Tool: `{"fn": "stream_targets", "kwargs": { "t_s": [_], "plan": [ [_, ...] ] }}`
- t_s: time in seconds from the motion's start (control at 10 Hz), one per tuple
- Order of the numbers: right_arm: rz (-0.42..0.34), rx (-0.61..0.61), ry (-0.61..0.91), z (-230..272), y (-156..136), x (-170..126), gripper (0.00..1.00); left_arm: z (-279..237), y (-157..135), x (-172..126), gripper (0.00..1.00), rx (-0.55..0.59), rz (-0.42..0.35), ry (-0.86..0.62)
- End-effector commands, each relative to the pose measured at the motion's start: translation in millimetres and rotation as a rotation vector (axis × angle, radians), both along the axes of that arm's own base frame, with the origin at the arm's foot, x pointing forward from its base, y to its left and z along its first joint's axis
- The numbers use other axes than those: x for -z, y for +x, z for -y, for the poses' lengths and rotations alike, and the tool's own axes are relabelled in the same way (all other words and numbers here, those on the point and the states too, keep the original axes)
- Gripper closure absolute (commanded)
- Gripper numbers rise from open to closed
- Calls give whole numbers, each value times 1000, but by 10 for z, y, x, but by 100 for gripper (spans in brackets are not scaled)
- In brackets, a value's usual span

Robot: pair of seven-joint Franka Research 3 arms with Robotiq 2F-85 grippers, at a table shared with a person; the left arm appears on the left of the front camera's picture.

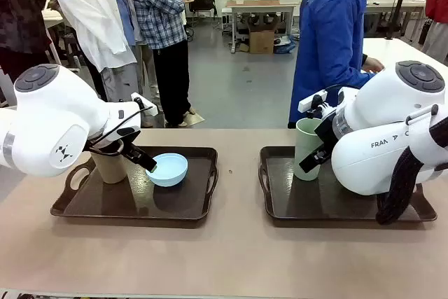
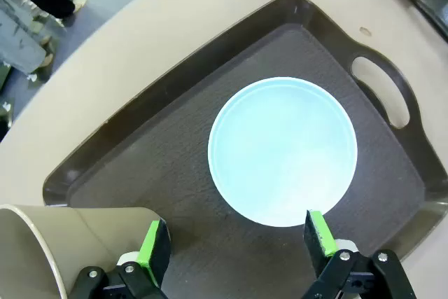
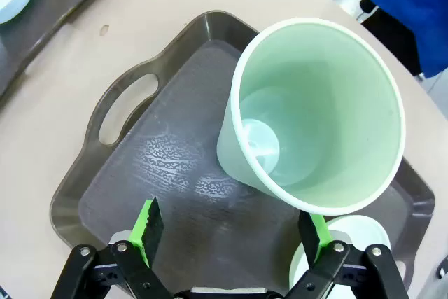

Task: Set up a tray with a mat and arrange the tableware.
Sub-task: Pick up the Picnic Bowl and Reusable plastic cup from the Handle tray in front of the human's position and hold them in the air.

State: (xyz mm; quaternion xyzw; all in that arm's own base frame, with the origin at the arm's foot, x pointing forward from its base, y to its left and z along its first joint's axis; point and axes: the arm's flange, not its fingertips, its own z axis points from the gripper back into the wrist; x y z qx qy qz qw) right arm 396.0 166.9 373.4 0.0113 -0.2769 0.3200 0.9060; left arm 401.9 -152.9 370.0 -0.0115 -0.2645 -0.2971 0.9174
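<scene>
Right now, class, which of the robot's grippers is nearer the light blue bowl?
Left. The left gripper hangs open right at the light blue bowl; the right gripper is away over the other tray, open by the pale green cup.

Two trays lie side by side on the tan table (image 1: 231,257). Left dark-brown plastic tray (image 1: 126,216): tall tan handleless cup (image 1: 108,166) at left end, light-blue round bowl (image 1: 168,169) just right of it. Right dark-brown plastic tray (image 1: 308,204): tall pale-green handleless cup (image 1: 306,148) in far-left corner, small pale round bowl (image 3: 357,232) just beside it.

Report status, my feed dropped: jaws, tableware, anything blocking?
Left gripper, right gripper: jaws open, empty. Light blue bowl, tan cup on left tray; pale green cup on right tray. Nothing blocking.
</scene>
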Motion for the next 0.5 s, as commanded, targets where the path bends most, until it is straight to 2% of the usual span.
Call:
{"fn": "stream_targets", "kwargs": {
  "t_s": [0.0,0.4],
  "plan": [
    [0,0,0,0,0,0,0,0,-2,3,0,0,-1,0],
    [0,0,0,0,0,0,0,0,-2,3,0,0,-1,0]
  ]
}}
